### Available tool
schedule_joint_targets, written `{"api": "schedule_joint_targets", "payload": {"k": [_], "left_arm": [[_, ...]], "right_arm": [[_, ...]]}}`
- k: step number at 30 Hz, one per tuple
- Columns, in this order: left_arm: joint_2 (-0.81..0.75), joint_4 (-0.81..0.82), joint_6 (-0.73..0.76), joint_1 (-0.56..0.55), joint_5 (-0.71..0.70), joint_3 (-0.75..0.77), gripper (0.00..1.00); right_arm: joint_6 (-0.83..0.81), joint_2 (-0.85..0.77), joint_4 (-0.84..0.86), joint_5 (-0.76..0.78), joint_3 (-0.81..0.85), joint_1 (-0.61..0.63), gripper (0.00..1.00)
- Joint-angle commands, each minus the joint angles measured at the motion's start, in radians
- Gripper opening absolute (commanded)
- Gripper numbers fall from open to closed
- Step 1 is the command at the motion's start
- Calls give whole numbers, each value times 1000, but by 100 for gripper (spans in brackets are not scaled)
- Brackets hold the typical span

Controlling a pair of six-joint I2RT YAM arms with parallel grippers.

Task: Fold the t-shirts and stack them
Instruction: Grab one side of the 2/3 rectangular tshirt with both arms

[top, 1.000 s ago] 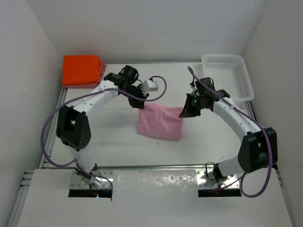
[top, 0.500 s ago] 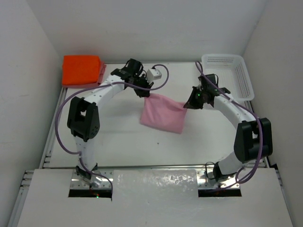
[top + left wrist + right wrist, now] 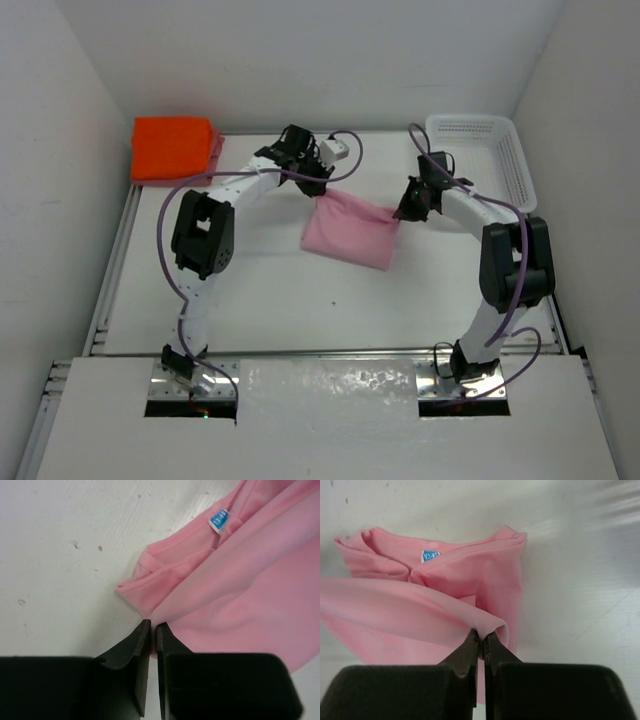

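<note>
Top view: we see 2 arms, both reaching far across the counter (image 3: 300, 300) w/ elbows bent and wrists turned in toward each other. The left end effector (image 3: 316, 190) and right end effector (image 3: 403, 212) each sit at a far corner of the light pink t-shirt (image 3: 350, 232), which is mid-counter btwn them. We count 1 pink shirt here and 1 orange t-shirt (image 3: 170, 148) folded in the far-left corner, w/ a sliver of rose-red t-shirt (image 3: 216, 150) at its right edge. 1 white basket (image 3: 520, 170) is at far right.

Left wrist view: the left end effector (image 3: 153, 626) is pointed down at the counter, jaws all but together, a thin edge of the light pink t-shirt (image 3: 240, 590) pinched btwn the tips. 1 blue label (image 3: 219, 520) shows.

Right wrist view: the right end effector (image 3: 481, 635) is clamped tight on a raised fold of the light pink t-shirt (image 3: 420, 605).
</note>
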Motion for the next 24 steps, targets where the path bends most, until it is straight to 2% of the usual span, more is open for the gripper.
{"api": "schedule_joint_targets", "payload": {"k": [1,2,4,5,7,8,11,14,15,17,18,20,21,22,23,24], "left_arm": [[32,137,-48,14,-43,92,10],[42,152,-54,14,-54,102,15],[81,153,-66,14,-77,138,18],[99,153,-76,14,-92,141,23],[111,171,-85,16,-146,139,29],[124,180,-94,16,-163,138,36],[154,214,-99,17,-233,180,46],[197,171,-144,31,-327,286,54],[197,153,-166,54,-330,359,54],[166,127,-245,82,-271,394,54],[141,122,-263,103,-243,382,54],[52,97,-260,110,-171,336,53],[20,82,-252,106,-139,305,53],[-8,52,-249,103,-40,235,51],[-48,41,-255,99,16,198,49],[-62,30,-260,87,123,125,47]], "right_arm": [[14,-3,60,121,40,-13,1],[13,3,68,130,49,-16,4],[-2,43,74,140,75,-20,16],[-16,78,76,140,115,-21,21],[-68,115,56,159,173,-21,25],[-88,132,44,198,235,-22,26],[-176,183,7,241,359,-22,36],[-251,174,-15,241,428,-17,36],[-284,142,-25,247,431,-10,37],[-318,99,-48,279,419,-1,39],[-337,74,-55,297,403,2,38],[-348,5,-76,272,335,10,25],[-340,-16,-75,196,302,12,20],[-323,-32,-70,155,231,22,14],[-308,-48,-70,126,198,27,3],[-279,-47,-65,77,170,36,0]]}}
